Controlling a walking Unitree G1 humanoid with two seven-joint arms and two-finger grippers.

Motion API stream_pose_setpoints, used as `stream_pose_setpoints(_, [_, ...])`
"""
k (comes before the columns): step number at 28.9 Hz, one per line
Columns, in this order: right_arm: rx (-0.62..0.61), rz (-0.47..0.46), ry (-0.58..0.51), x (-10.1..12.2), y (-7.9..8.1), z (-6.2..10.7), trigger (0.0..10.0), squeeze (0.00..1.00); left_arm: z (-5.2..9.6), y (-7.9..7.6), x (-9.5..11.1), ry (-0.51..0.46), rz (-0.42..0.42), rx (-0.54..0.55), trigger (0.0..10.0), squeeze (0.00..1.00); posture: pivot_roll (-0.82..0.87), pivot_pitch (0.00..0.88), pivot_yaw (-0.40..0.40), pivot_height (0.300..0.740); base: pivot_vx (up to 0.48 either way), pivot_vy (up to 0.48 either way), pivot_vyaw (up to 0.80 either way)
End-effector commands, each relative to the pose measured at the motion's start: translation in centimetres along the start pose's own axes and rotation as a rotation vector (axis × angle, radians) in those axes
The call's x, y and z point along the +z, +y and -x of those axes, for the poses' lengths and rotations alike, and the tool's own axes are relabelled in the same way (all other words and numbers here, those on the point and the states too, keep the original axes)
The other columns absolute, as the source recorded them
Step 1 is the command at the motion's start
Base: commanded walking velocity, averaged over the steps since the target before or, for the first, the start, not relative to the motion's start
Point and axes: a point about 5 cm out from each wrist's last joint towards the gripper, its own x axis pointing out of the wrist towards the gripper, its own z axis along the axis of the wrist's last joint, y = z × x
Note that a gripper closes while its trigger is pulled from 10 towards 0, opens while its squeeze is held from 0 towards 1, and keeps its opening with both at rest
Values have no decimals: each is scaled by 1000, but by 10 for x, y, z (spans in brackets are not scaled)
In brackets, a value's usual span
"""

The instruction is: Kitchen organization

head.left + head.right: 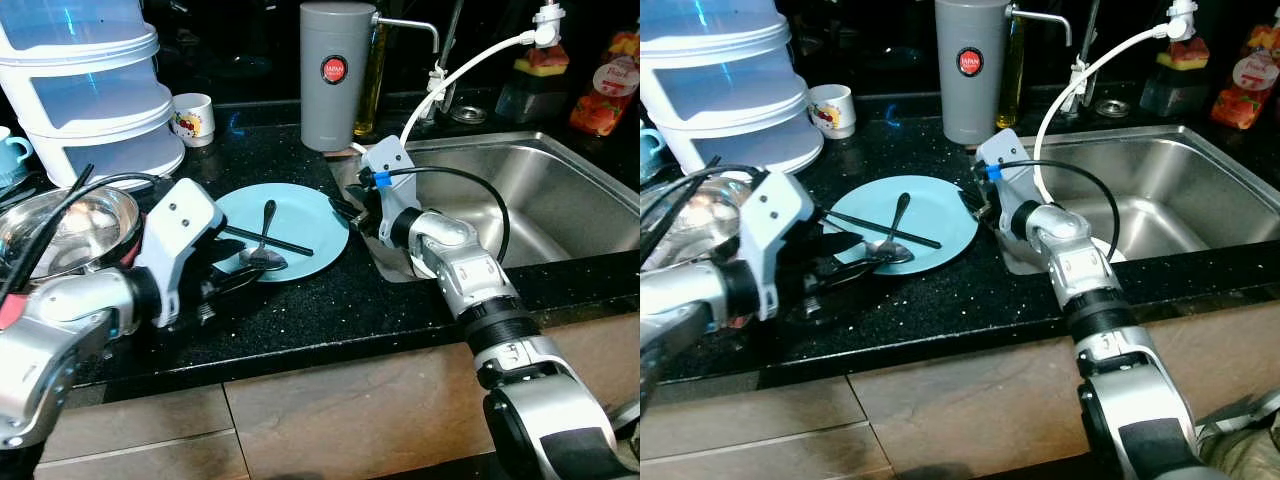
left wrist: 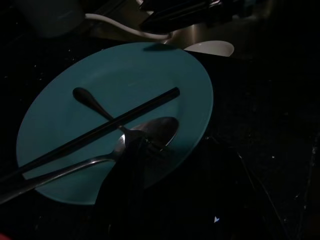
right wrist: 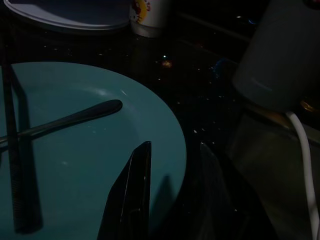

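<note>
The left hand [image 1: 238, 282] hovered over a spoon [image 1: 262, 258] on the plate [image 1: 310, 215], handle pointing left. The right hand [image 3: 170, 200], open, straddled the plate's right rim.

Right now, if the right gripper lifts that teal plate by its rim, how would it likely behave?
The teal plate looks rigid, so it should lift without flexing. Its smooth surface may slip between the fingers. The loose spoon and chopstick lying on it would probably slide if it tilts.

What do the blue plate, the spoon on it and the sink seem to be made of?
Blue plate: probably plastic or melamine; flat, matte, even colour.
Spoon: polished metal, likely steel; its bowl shines like a mirror.
Sink: brushed stainless steel; soft grey sheen.
</note>
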Motion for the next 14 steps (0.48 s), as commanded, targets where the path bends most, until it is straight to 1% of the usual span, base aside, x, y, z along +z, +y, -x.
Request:
stream_pose_setpoints(1, [-1, -10, 10, -2, 0, 2, 10000, 0, 5, 1, 0, 17, -14, 6, 10000, 0, 69, 106, -5, 740, 0, 0, 0])
stream_pose_setpoints(2, [-9, -12, 12, -2, 0, 3, 10000, 0, 6, 3, 0, 12, -10, 42, 10000, 0, 68, 103, -5, 740, 0, 0, 0])
stream_pose_setpoints(4, [-12, -11, 14, -2, 0, 4, 10000, 0, 5, 5, 0, 5, 1, 74, 10000, 0, 68, 103, -5, 740, 0, 0, 0])
stream_pose_setpoints(8, [-38, -29, 20, -3, -2, 6, 10000, 0, 1, 10, 0, -23, 11, 168, 10000, 0, 63, 99, -7, 740, 0, 0, 0])
stream_pose_setpoints(11, [-45, -38, 25, -5, -2, 7, 10000, 0, -1, 10, -1, -29, 19, 190, 10000, 0, 59, 96, -8, 740, 0, 0, 0])
stream_pose_setpoints(14, [-38, -38, 28, -5, 0, 7, 10000, 0, -3, 7, -3, -24, 17, 182, 10000, 0, 56, 92, -8, 740, 0, 0, 0])
